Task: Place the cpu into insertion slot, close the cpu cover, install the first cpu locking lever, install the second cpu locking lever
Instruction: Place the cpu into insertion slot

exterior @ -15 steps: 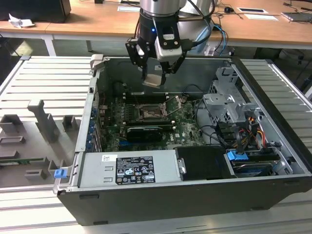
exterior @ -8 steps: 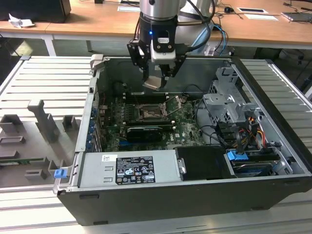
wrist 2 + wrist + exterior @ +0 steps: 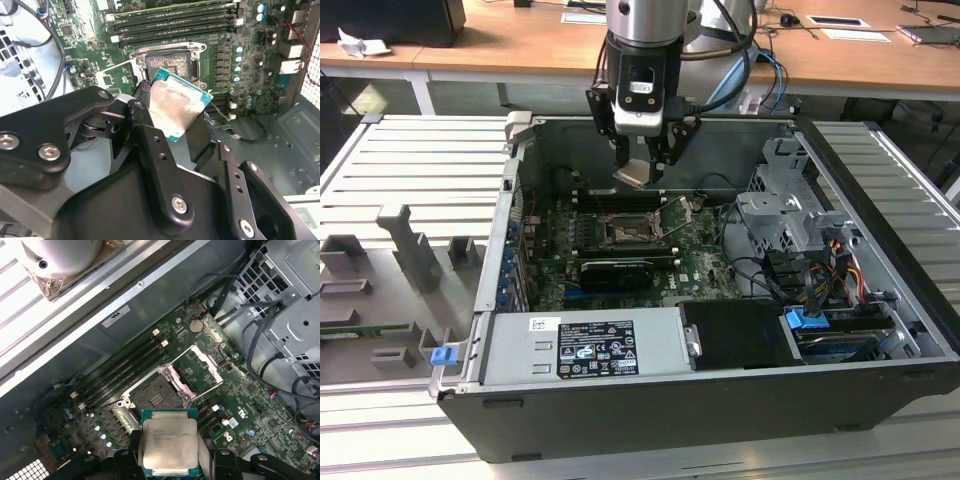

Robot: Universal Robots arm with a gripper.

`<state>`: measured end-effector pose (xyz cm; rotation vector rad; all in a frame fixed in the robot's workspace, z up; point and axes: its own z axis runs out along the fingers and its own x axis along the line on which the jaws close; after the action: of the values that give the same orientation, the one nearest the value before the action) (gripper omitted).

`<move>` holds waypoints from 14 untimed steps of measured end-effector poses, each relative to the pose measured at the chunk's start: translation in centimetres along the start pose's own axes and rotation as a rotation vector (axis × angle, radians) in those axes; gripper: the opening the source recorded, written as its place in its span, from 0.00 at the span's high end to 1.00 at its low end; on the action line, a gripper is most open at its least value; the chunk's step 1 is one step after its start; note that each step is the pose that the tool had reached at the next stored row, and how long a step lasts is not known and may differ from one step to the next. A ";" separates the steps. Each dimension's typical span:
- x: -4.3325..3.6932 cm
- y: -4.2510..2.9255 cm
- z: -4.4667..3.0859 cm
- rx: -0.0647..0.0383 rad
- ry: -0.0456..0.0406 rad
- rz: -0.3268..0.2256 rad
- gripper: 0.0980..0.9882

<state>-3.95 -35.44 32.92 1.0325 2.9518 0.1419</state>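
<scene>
My gripper (image 3: 642,168) hangs inside the open computer case, shut on the cpu (image 3: 633,173) by its edges. The cpu (image 3: 168,442) is a flat square chip with a silvery top and green rim, held tilted above the motherboard (image 3: 705,260). The insertion slot (image 3: 623,232) lies below and slightly in front of the chip, its dark centre bare (image 3: 154,396) (image 3: 167,64). The cpu cover (image 3: 200,365) stands flipped open beside the slot, a thin metal frame (image 3: 114,75) (image 3: 675,213). Black fingers (image 3: 150,135) flank the cpu (image 3: 177,107).
Memory slots (image 3: 120,367) run along the slot's far side. A long black card (image 3: 615,270) sits in front of it. A power supply (image 3: 585,345), drive cage (image 3: 790,210) and loose cables (image 3: 770,275) crowd the case. A grey fixture tray (image 3: 400,260) lies at the exterior view's left.
</scene>
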 end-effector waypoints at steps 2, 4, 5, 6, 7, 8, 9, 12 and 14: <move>0.00 -0.02 0.16 0.000 -0.0018 0.021 0.52; 0.00 -0.03 0.28 -0.001 -0.0028 0.031 0.52; 0.01 -0.04 0.30 -0.001 -0.0031 0.035 0.52; 0.01 -0.04 0.35 -0.001 -0.0038 0.043 0.52; 0.01 -0.04 0.38 -0.001 -0.0045 0.049 0.52; 0.01 -0.05 0.43 -0.001 -0.0060 0.066 0.52; 0.00 -0.06 0.54 -0.002 -0.0092 0.102 0.52; 0.00 -0.09 0.93 -0.004 -0.0174 0.195 0.52; -0.01 -0.11 1.15 -0.005 -0.0210 0.235 0.52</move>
<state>-3.97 -35.44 31.77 1.3680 2.8005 0.1385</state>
